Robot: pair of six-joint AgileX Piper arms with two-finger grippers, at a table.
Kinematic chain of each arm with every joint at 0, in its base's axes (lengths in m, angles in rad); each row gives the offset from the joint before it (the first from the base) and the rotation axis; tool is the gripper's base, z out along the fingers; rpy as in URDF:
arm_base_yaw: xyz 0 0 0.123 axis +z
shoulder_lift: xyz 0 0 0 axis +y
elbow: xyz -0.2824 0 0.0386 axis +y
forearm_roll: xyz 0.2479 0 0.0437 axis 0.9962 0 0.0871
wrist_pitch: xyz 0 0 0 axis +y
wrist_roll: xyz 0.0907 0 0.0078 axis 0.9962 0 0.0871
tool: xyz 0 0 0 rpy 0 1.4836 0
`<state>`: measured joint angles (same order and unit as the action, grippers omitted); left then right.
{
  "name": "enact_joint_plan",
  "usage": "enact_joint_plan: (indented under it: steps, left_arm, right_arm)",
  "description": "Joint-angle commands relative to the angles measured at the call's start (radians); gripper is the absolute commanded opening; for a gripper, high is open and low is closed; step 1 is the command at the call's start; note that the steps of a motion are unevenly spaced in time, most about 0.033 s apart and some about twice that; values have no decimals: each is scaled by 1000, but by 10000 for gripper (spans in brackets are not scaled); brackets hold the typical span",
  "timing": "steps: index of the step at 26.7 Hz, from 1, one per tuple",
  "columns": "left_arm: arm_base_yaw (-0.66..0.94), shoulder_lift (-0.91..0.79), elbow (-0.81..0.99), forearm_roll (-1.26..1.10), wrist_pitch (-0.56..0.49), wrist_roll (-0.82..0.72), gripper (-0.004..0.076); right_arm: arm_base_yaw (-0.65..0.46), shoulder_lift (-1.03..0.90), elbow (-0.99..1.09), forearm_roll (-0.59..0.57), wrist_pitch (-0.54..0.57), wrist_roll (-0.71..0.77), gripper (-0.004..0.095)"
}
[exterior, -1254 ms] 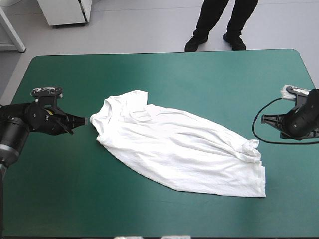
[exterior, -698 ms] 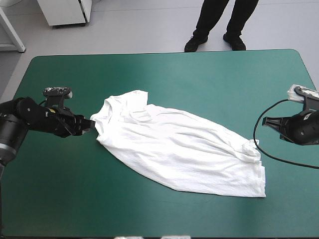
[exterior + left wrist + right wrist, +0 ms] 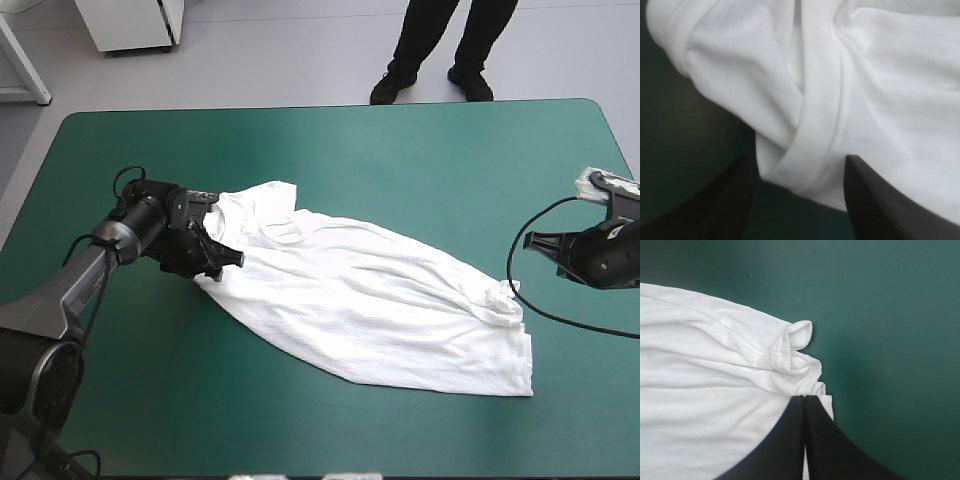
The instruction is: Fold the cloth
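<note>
Across the worktop the T-shirt lies spread, its long axis running from collar, far-left, to hem, near-right; left fingers released astride a fold, right fingers clenched, just off the hem.

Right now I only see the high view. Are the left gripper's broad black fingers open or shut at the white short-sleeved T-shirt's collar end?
Observer: Open. The left wrist view shows the left gripper with its black fingers apart, a folded hem of the T-shirt between them.
Operator: And the right gripper?
Observer: Shut. In its wrist view the right gripper makes one pointed arch.
Operator: What's ahead of it?
Observer: A rolled-over flap at the T-shirt's bunched corner, lying on the teal-green cover.
</note>
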<state>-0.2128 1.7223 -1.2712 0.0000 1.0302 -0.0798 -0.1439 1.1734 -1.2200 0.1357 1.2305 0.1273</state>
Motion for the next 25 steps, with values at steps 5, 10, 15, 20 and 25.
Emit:
enact_joint_plan:
  steps: [5,10,15,20,25]
  left_arm:
    - [-4,72,-32,31,-37,-32,402]
    - [-4,133,-32,26,-41,-32,221]
    - [-4,137,-32,28,-67,-15,-10]
    - [-4,137,-32,27,-69,-15,-10]
    - [-4,137,-32,27,-67,-13,-10]
  right_arm:
    - [-3,-17,-31,6,-43,-22,-13]
    - [16,-4,-29,2,-1,-86,-4]
    - [179,-4,-29,-100,17,-86,243]
    - [333,-4,-15,-136,17,39,618]
    - [379,-4,85,-240,17,148,549]
